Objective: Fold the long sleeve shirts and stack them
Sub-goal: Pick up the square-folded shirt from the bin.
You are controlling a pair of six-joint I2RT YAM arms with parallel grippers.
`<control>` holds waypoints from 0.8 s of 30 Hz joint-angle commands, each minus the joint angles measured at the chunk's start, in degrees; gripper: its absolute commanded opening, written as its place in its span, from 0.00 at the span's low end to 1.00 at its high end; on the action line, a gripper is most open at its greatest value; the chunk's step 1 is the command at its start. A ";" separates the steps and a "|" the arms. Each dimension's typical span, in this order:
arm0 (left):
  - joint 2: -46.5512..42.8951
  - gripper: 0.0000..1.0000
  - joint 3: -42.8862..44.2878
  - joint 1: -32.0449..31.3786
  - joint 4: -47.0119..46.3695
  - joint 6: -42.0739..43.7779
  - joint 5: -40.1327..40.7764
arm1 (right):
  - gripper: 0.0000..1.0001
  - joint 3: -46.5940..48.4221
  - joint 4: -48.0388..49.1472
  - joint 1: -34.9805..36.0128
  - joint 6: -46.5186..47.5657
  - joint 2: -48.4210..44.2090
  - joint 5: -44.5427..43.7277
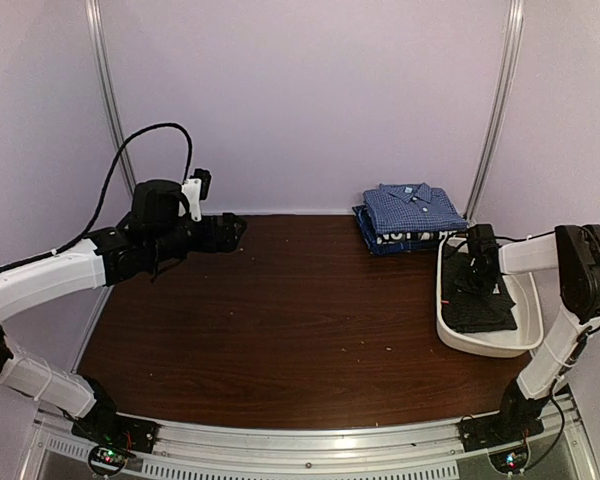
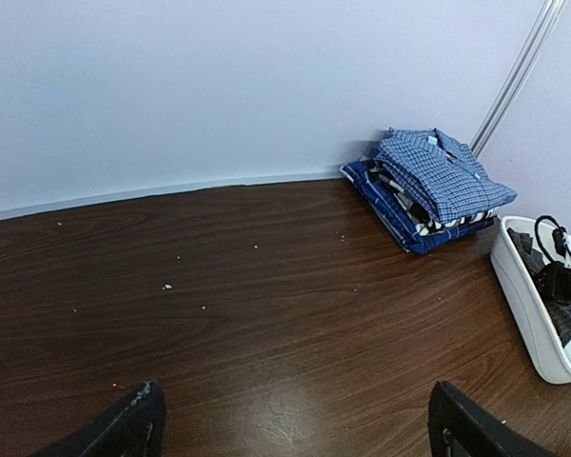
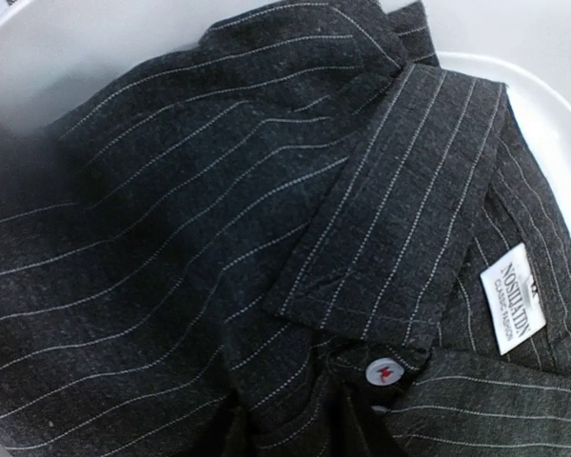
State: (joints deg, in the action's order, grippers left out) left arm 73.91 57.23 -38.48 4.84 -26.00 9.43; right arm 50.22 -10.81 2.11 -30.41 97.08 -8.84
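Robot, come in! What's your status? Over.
Left fingers open. Right fingers on pinstripe shirt in tub, grip unclear. Two shirts stacked at back. Nothing blocking.

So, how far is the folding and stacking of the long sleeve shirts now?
Done: the folded blue checked cloth shirt lies on the folded navy lettered shirt. In hand: the right pincer reaches into the white plastic tub at the crumpled charcoal pinstriped shirt; grip unclear. Still to do: lift, fold and stack it.

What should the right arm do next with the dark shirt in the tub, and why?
Probably pinch the pinstriped shirt firmly and lift it out of the white tub: the right gripper sits on it near the collar, and it lies crumpled, not yet folded.
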 commanded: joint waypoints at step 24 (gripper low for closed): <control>0.99 0.98 3.90 -0.10 -0.22 0.95 0.54 | 0.00 24.14 -5.81 9.72 14.71 -24.80 1.82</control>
State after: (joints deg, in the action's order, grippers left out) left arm 74.19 58.72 -38.48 5.04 -25.93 9.93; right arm 68.10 -17.52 7.88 -19.79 75.70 -8.84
